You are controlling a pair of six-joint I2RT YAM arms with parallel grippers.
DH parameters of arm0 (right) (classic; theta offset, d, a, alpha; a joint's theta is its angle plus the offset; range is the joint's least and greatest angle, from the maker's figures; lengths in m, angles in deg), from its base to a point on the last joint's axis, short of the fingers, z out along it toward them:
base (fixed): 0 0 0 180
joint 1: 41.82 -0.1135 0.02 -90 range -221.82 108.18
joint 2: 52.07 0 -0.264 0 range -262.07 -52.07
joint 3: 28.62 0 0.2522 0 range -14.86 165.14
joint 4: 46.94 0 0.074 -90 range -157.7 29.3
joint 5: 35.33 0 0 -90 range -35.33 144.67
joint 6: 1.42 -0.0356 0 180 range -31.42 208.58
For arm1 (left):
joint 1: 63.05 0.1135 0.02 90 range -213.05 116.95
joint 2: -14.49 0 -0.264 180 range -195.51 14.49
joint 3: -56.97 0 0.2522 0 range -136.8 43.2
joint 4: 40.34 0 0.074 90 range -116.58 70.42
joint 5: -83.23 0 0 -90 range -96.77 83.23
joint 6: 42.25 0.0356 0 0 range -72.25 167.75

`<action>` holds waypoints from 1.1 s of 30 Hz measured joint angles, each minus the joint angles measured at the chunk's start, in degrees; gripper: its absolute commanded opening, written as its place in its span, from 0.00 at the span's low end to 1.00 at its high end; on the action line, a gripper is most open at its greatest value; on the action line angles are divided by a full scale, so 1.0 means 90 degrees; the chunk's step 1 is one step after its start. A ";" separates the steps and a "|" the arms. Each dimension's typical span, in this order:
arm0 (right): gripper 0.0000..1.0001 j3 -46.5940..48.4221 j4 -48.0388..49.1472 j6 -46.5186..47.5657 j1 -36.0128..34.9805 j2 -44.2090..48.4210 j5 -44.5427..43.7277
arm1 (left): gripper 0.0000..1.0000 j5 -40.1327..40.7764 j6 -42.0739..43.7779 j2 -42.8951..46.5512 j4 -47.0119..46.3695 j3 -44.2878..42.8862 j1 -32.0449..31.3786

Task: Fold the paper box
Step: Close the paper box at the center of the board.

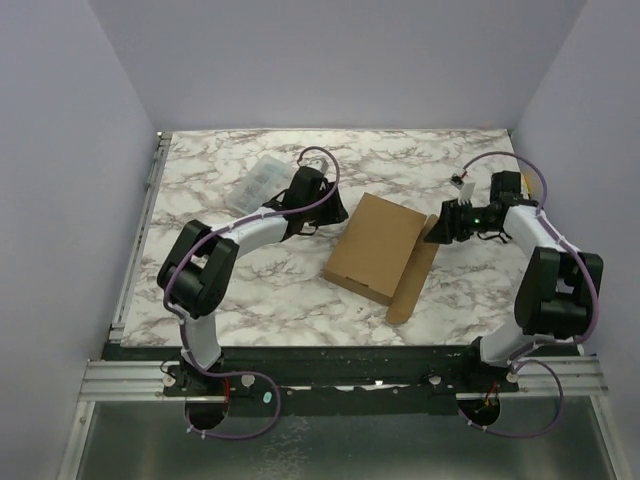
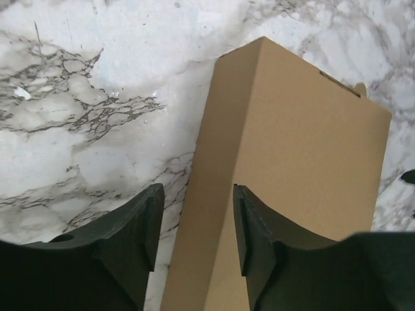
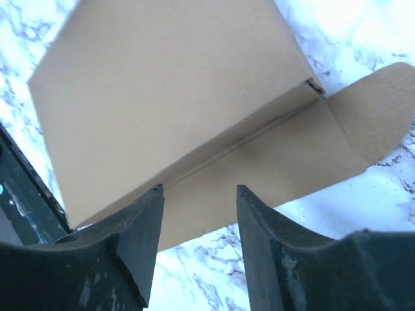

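Brown cardboard is taking up the middle of the marble worktop point(image 1: 250, 290), a little toward its right edge. The paper box point(image 1: 372, 245) is lying there as a shallow, closed-looking rectangle, with its broad top panel facing up and its walls already standing. One long flap point(image 1: 412, 282) is sticking out from the side nearest the right edge and lying flat on the worktop. In the right wrist view it is ending in a rounded tab point(image 3: 373, 110) that is not tucked in. Most of the folding is looking done, as far as I can judge; what is remaining is raising that flap and pushing its tab into the body. Whether the other ends are locked I cannot tell. The left gripper point(image 1: 322, 213) is hovering just beside the box's far left corner, its fingers spread and gripping nothing, with only the box's side wall and bare marble showing between them. The right gripper point(image 1: 437, 228) is hanging just beside the far right corner, over the crease where the flap is joining the body, its fingers likewise apart and empty. A clear plastic case point(image 1: 258, 180) is sitting toward the far left corner of the worktop, apart from the box.
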 measured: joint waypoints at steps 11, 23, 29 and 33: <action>0.63 -0.0216 0.0670 -0.0614 0.1161 0.0194 0.0510 | 0.65 -0.0636 0.2203 0.0619 0.1003 -0.1202 -0.0359; 0.65 0.0906 0.1205 -0.0816 0.1603 -0.2033 0.0644 | 0.62 -0.0714 0.3402 -0.1851 0.1336 -0.3116 -0.1656; 0.66 0.1236 0.1273 -0.0629 0.1596 -0.2397 0.1001 | 0.63 -0.0617 0.3383 -0.1746 0.1166 -0.2977 -0.1445; 0.65 0.1241 0.1251 -0.0359 0.1496 -0.2470 0.1265 | 0.63 -0.0573 0.3434 -0.1542 0.0962 -0.2620 -0.1423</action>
